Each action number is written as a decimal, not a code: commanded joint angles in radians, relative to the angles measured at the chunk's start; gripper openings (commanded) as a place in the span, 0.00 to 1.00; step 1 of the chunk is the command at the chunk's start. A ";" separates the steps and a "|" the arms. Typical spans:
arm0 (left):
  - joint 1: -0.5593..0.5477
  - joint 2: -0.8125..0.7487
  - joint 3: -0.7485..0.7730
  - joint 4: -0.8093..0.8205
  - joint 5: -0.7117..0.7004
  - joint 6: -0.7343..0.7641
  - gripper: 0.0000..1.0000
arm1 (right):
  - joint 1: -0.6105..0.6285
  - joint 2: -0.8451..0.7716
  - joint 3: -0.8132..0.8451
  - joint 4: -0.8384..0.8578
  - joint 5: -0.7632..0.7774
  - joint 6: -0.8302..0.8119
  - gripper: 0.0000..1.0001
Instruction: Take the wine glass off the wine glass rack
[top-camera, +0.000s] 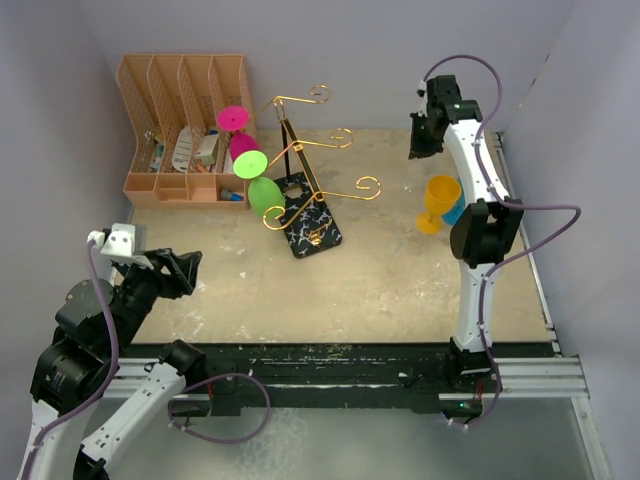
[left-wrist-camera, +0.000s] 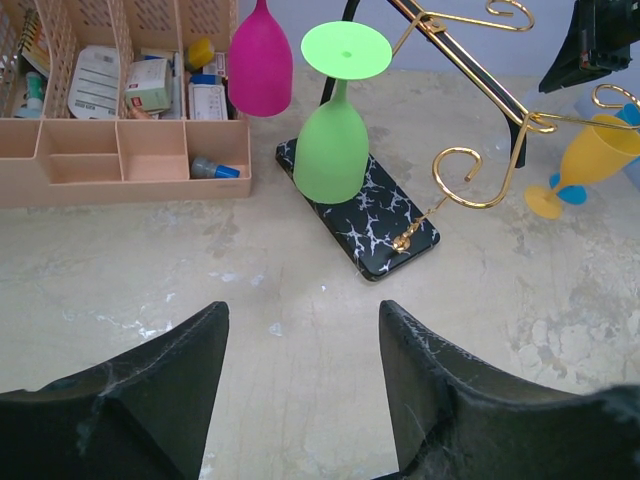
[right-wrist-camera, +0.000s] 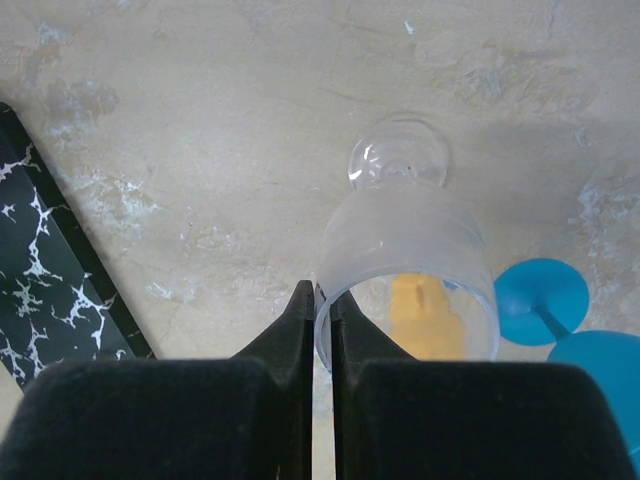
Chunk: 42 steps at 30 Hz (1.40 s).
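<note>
The wine glass rack (top-camera: 300, 150) has gold scroll arms on a black post and a black marbled base (top-camera: 312, 226). A green glass (top-camera: 262, 190) and a magenta glass (top-camera: 240, 142) hang upside down from its left arms; both show in the left wrist view, the green one (left-wrist-camera: 332, 150) and the magenta one (left-wrist-camera: 260, 65). My right gripper (right-wrist-camera: 322, 295) is shut on the rim of a clear frosted wine glass (right-wrist-camera: 405, 265), standing on the table right of the rack. My left gripper (left-wrist-camera: 300, 320) is open and empty over the table, near and left of the base (left-wrist-camera: 370, 215).
An orange slotted organiser (top-camera: 185, 125) with small items stands at the back left. A yellow glass (top-camera: 440, 200) and a blue glass (right-wrist-camera: 545, 295) stand on the table below my right gripper. Walls close in on the left, back and right.
</note>
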 joint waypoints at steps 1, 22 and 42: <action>0.000 0.005 -0.006 0.026 -0.016 -0.018 0.67 | 0.009 -0.003 0.051 -0.010 -0.010 -0.013 0.01; 0.000 0.078 0.036 0.036 0.003 -0.079 0.73 | 0.028 -0.381 -0.062 0.034 0.094 0.007 0.45; 0.196 0.660 0.425 0.120 0.251 -0.288 0.84 | 0.092 -1.023 -0.619 0.319 -0.209 0.055 0.38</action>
